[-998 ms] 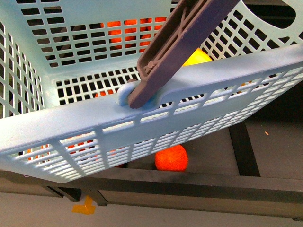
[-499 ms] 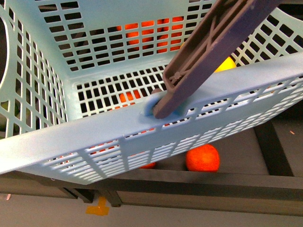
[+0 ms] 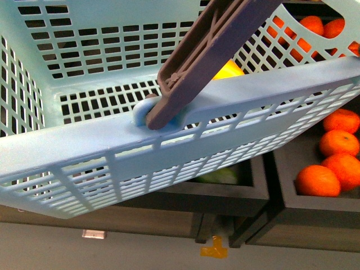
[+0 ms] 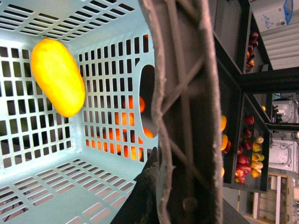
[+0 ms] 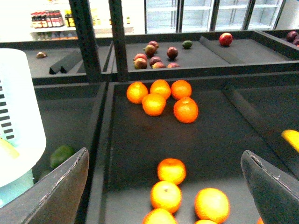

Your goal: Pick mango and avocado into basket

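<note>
- The right gripper (image 5: 164,156) hangs wide open and empty over a tray of oranges (image 5: 186,110).
- What I take for the avocado (image 5: 61,155), a green fruit, lies in the next compartment. It is across the divider (image 5: 99,140), on the side of the basket (image 3: 270,84). One finger partly hides it, so its long axis is unclear.
- The left gripper (image 4: 177,200) barely shows. It seems clenched on the handle (image 4: 187,93), holding the basket tilted in the air.
- The mango (image 4: 58,77) already lies inside the basket.
- The right arm is free and nearer; I judge the divider and the basket's low edge crowd its path.
</note>
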Tool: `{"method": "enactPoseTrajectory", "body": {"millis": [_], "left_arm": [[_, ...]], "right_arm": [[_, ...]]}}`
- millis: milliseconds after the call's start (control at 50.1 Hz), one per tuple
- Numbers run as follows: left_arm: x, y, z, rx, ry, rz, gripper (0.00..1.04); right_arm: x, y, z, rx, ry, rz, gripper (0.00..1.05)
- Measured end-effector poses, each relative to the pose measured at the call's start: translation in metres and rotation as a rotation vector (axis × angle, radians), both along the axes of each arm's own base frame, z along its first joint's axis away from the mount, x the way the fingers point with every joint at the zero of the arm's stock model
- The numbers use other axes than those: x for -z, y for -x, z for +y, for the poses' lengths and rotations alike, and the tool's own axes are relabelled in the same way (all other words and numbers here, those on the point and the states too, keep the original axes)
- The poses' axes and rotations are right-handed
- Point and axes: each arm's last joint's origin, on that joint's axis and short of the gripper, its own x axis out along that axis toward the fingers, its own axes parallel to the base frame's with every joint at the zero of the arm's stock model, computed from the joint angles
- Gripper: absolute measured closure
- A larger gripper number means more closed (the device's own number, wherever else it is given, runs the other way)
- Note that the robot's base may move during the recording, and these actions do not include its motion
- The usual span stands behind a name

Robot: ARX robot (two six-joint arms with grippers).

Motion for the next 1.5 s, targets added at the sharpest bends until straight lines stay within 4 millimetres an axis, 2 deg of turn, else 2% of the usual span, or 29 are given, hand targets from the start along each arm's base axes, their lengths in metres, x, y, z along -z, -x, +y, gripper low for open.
{"method": "enactPoseTrajectory", "body": {"millis": [1298,1318,1398,1498], "left_arm": [[0.0,-0.004,0.005,-0.027,-0.019,-0.016,1.0],[0.0,-0.003,0.005,-0.024,-0.018,-0.015,1.0],[0.0,-0.003,0.004,-0.014,-0.005,-0.005,1.0],[0.0,-0.001,0.002,0.001,0.001,-0.001,1.0]], "right_arm": [[0.001,0.0,0.0,-0.002,0.0,0.003,0.09],[0.001,-0.001,0.0,0.023,-0.009,0.028,0.09],[-0.003,-0.015,-0.006,0.259,-0.074,0.314,0.09],[0.0,-0.03,-0.016,0.281,-0.097,0.443,0.09]]}}
